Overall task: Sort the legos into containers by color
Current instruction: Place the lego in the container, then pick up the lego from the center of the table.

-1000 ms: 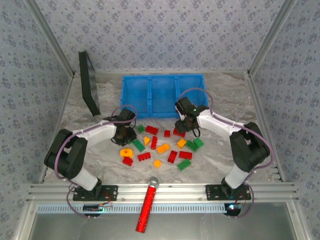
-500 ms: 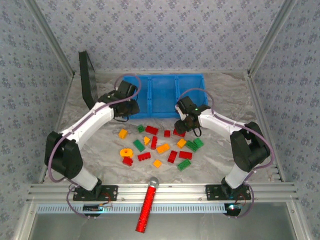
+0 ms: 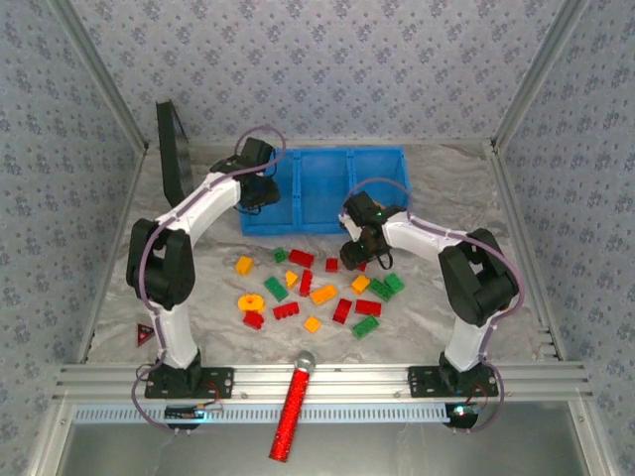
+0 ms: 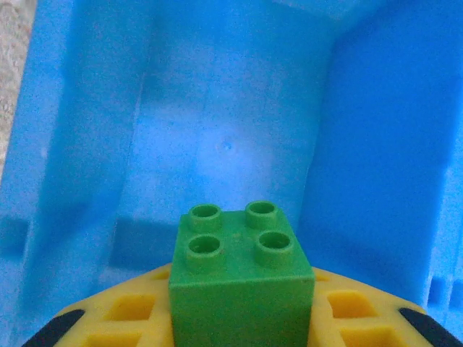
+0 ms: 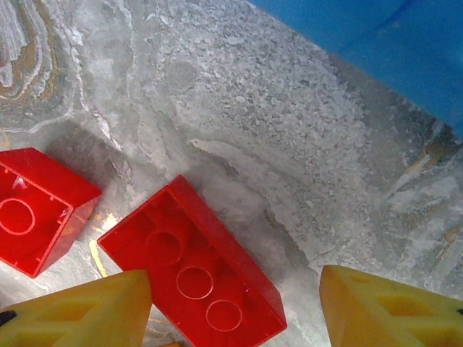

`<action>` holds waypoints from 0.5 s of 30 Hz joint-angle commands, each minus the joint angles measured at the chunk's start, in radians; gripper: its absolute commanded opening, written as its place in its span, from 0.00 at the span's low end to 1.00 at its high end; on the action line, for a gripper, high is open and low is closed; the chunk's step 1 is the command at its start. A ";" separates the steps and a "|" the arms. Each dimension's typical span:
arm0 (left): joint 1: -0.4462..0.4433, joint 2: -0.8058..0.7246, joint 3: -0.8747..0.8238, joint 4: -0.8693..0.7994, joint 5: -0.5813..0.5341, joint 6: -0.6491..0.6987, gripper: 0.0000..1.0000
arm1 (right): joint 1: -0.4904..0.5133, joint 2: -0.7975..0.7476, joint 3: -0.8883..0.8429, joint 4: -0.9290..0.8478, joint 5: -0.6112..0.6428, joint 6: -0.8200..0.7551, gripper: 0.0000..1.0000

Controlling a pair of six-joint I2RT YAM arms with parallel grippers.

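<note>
**Green brick over the tray, red brick lined up**

A green brick [image 4: 241, 278] is clamped in the left gripper [image 4: 242, 322], studs up. It hangs over the left compartment of the blue tray [image 3: 322, 193], and the floor below it looks bare. On the table, a red brick [image 5: 192, 278] lies at a slant between the spread fingers of the right gripper [image 5: 235, 311], which holds nothing. A second red brick [image 5: 40, 210] lies just beside it.

The likely slips, as I judge them:
- Let go from this height, the green brick could bounce off the hard floor and hop the divider into the next compartment.
- The slanted red brick may twist or squirt out as the jaws close on its corners.
- One finger could catch the second red brick on the way down and shove it.

The count from the top view:
- One tray with three compartments.
- Six green bricks — five on the table and one held.
- Five yellow-orange bricks and one yellow ring [image 3: 251, 302].
- About eight red bricks; the right gripper partly hides one, so that number is unsure.
- One black panel [image 3: 174, 159] and one red glittery cylinder [image 3: 291, 412].
</note>
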 commanded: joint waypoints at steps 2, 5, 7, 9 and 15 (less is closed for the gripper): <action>0.003 0.046 0.077 0.000 0.023 0.018 0.22 | 0.016 0.035 0.012 -0.051 0.017 -0.014 0.65; 0.005 0.074 0.082 0.006 0.032 0.019 0.22 | 0.025 0.046 0.008 -0.061 0.029 -0.018 0.65; 0.006 0.095 0.084 0.011 0.046 0.016 0.22 | 0.032 0.053 0.003 -0.063 0.030 -0.022 0.65; 0.010 0.112 0.087 0.016 0.054 0.014 0.22 | 0.034 0.060 0.000 -0.062 0.032 -0.019 0.65; 0.016 0.177 0.121 0.014 0.068 0.019 0.22 | 0.034 0.078 0.006 -0.055 0.037 -0.015 0.60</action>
